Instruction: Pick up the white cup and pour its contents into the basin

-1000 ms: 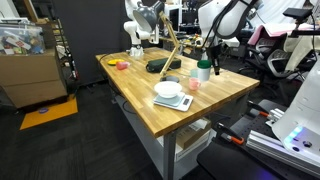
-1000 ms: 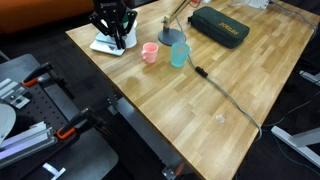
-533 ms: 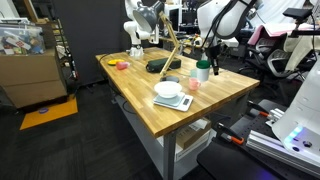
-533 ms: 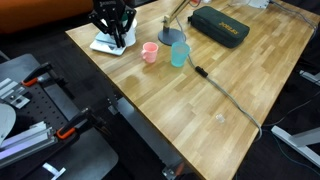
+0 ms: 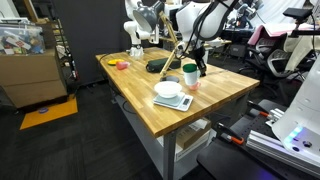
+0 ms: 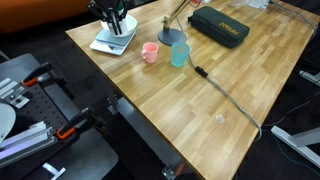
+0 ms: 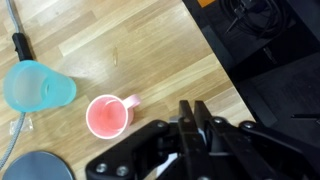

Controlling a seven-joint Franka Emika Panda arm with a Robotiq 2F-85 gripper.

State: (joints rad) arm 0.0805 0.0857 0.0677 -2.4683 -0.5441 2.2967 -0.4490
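Pale butcher-block tabletop [image 7: 130, 40] fills my wrist view, and my gripper [image 7: 191, 108] hangs near its edge with the jaws closed on the white cup. From the fingertips, the small teal cup stands upright at nine o'clock, with the small pink cup [image 7: 107, 116] directly between. The wide dark round lamp base lies at that teal cup's six o'clock, so I judge I must pass over the pink one.

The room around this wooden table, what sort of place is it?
Probably a robotics lab or workshop: a robot arm stands over a butcher-block workbench, with cardboard boxes to one side and office chairs beyond.
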